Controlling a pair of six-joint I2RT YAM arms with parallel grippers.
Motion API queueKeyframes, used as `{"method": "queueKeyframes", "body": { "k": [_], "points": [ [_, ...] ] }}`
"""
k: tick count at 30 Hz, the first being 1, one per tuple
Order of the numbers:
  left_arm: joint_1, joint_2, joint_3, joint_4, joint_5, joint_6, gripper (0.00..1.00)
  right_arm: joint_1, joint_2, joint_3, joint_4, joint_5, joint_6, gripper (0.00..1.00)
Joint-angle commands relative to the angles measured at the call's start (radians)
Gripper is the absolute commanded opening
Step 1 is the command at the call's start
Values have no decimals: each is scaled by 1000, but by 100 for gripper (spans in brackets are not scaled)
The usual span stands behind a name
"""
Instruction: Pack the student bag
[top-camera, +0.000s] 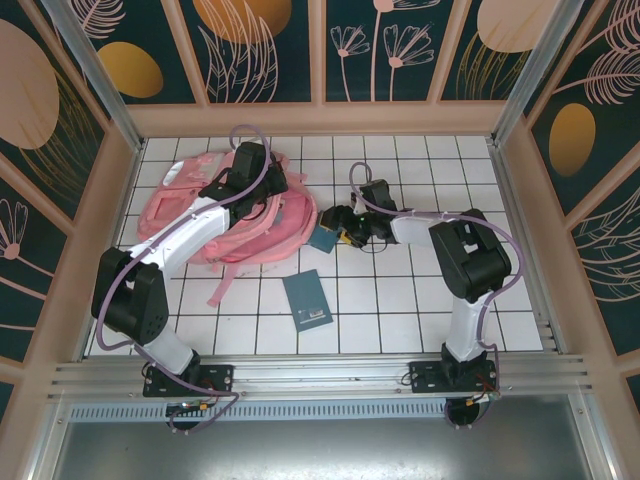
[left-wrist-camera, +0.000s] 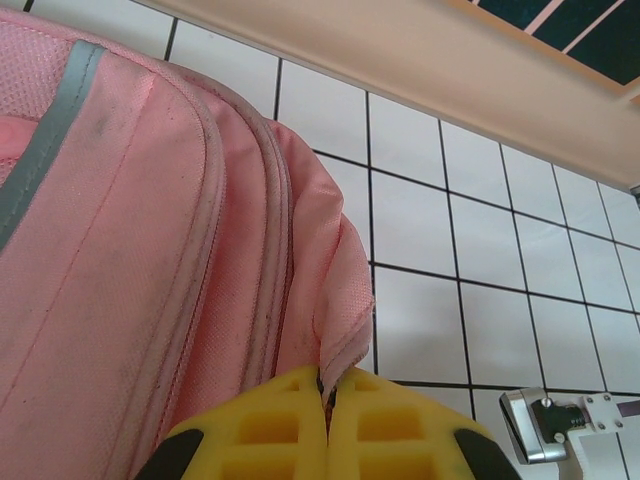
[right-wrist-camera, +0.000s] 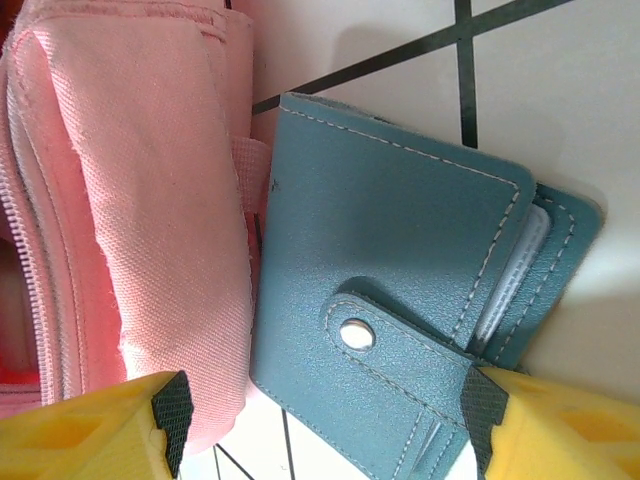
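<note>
The pink student bag (top-camera: 175, 205) lies at the back left of the tiled table. My left gripper (top-camera: 268, 182) is at the bag's right side, and in the left wrist view it (left-wrist-camera: 328, 380) is shut on a folded edge of the bag's pink fabric (left-wrist-camera: 340, 300). A teal snap wallet (top-camera: 323, 240) lies at the bag's right edge. My right gripper (right-wrist-camera: 325, 400) is open and straddles the wallet (right-wrist-camera: 390, 240). The right pad (right-wrist-camera: 490, 420) touches the wallet's flap. The left pad (right-wrist-camera: 170, 415) stands apart from it, against the bag's fabric (right-wrist-camera: 150, 200).
A teal notebook (top-camera: 308, 300) lies flat on the tiles in front of the bag, between the two arms. A pink strap (top-camera: 228, 285) trails from the bag toward the front left. A wooden wall (left-wrist-camera: 420, 60) borders the table behind the bag.
</note>
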Motion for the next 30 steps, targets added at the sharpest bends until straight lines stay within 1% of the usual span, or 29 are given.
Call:
{"method": "queueKeyframes", "body": {
  "k": [1,3,6,12,19,22,30],
  "points": [
    [3,-38,-11,6,-26,5,0,8,-18,-21,-65,25,-12,75],
    [3,-40,-11,3,-28,7,0,9,-62,-38,-59,47,-19,75],
    [3,-39,-10,3,-28,10,0,7,-114,-37,-93,75,-41,76],
    [4,-41,-11,9,-30,11,0,7,-139,-56,-113,77,-49,76],
    [3,-46,-17,9,-30,10,0,7,-97,-72,-101,78,-31,76],
    [3,-49,-21,12,-28,11,0,10,-76,-79,-74,51,-19,76],
    [3,-50,-34,24,-8,2,0,22,17,16,-103,51,-21,76]
  ]
}}
